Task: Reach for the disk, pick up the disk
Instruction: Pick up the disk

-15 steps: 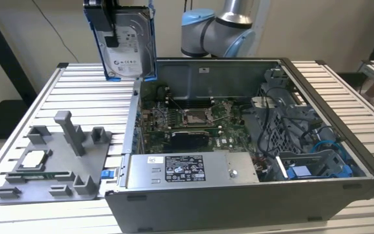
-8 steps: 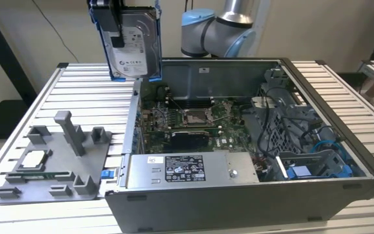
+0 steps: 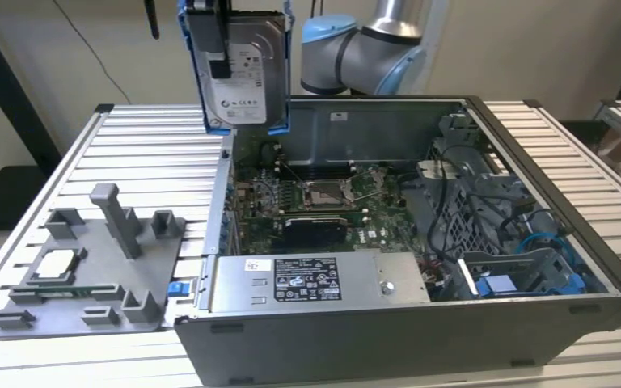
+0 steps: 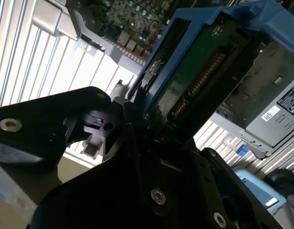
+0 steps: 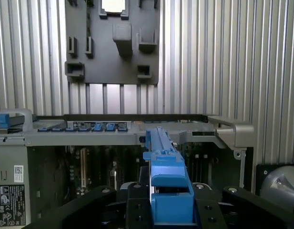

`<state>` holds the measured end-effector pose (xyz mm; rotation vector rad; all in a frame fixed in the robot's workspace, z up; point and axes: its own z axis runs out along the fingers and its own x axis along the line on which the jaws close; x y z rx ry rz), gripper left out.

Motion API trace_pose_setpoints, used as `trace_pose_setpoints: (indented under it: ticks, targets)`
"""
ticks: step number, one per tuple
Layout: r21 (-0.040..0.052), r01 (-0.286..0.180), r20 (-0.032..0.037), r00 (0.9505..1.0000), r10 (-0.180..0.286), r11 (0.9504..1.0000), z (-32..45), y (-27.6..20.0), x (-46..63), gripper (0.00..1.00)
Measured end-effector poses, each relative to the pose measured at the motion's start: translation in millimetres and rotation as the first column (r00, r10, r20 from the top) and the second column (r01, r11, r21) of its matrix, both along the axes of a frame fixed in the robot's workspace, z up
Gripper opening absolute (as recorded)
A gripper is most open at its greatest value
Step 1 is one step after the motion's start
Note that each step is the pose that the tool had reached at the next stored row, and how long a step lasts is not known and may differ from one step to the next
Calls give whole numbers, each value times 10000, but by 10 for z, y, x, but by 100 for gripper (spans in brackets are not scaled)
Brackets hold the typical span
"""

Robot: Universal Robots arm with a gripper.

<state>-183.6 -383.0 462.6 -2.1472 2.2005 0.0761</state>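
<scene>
One disk (image 3: 248, 77), upright in its blue bracket, is pinched between the fingers of one gripper (image 3: 216, 50) and held in the air. One open computer case (image 3: 397, 343) lies below the gripper, board exposed, with one labelled power supply (image 3: 310, 283) inside. One grey fixture tray (image 3: 95, 279) rests beside the case, lower than the gripper and off to its side, carrying one square chip (image 3: 54, 265). One slatted table (image 3: 149, 153) bears all.

The arm (image 3: 370, 44) holds its claw (image 3: 222, 63) raised high, pointing down, clamped on the upright disk (image 3: 252, 85).
</scene>
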Motion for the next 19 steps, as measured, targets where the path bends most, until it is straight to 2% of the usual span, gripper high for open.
trace_pose_setpoints:
  ticks: [7,13,19]
  targets:
    - [-17,0,-13,10000,0,10000,0,-1,259,0]
    - [-186,1,-16,10000,-1,9998,-5,-1,477,0]
    - [-191,0,-18,10000,-1,9998,-11,-1,661,0]
